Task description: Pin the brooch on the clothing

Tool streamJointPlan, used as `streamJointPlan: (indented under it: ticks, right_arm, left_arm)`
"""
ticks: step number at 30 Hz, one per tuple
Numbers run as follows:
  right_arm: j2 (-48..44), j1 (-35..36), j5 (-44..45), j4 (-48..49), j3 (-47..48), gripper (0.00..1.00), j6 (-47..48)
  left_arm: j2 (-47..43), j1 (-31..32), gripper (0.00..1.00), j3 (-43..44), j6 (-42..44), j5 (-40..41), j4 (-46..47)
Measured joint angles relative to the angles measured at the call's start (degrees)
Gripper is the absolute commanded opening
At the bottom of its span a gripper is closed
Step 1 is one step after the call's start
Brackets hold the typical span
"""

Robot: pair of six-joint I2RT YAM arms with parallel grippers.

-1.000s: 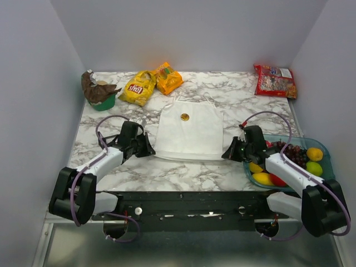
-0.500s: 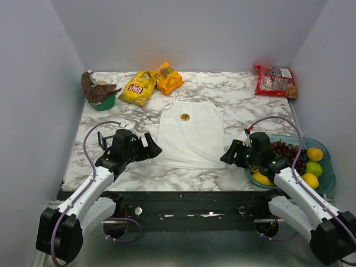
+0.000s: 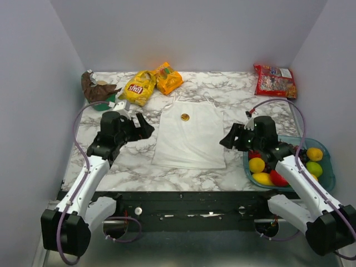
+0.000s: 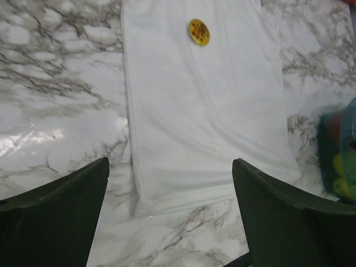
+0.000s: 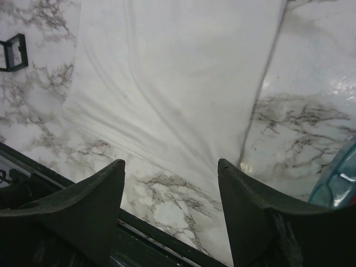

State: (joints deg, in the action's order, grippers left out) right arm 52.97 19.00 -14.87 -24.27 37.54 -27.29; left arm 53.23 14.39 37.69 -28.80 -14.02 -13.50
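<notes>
Gold brooch (image 3: pixel 184 117) on white clothing (image 3: pixel 189 142)

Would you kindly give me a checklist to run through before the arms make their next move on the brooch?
1. Brooch uncovered on the white garment, near its neckline: ok.
2. Left pincer open and empty: ok.
3. Right pincer open and empty: ok.
4. Garment spread flat on the table: ok.
5. Brooch fastened through the fabric: cannot tell.
6. Right arm clear of the fruit tray: cannot tell; they overlap in the top view.
</notes>
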Motion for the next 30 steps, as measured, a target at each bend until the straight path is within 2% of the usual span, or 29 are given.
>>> streamJointPlan:
  ticks: [4,8,10,13,22,26,30]
  right_arm:
    - [3.98,-7.96,-2.89,2.34,4.9,0.75,2.25]
    - [5.38,-20.9,-7.23,3.45,7.15,0.75,4.35]
    - [4.87,-26.01,-9.05,3.45,7.85,0.75,5.09]
    - [2.56,-30.36,-9.64,2.75,9.27,0.75,6.32]
    - [-13.49,-30.75,-5.07,3.04,11.08,0.76,9.79]
    - [-19.02,-30.77,-3.32,6.03,8.5,0.76,11.32]
    - [-19.5,-30.77,-2.54,6.45,7.32,0.76,12.68]
  left_arm:
    - [3.39,-10.8,0.99,6.78,3.21,-4.44,0.31]
    - [6.49,-23.04,0.99,12.13,5.11,-9.86,0.22]
    - [7.08,-25.81,0.99,13.75,5.25,-11.3,-0.04]
    - [6.32,-26.69,0.99,14.69,5.25,-12.76,-0.35]
    - [-7.76,-26.69,0.99,17.29,7.19,-12.76,-2.19]
    - [-8.87,-26.69,0.99,19.26,8.04,-11.67,-2.01]
    - [-7.98,-26.69,0.99,18.86,8.11,-10.97,-2.95]
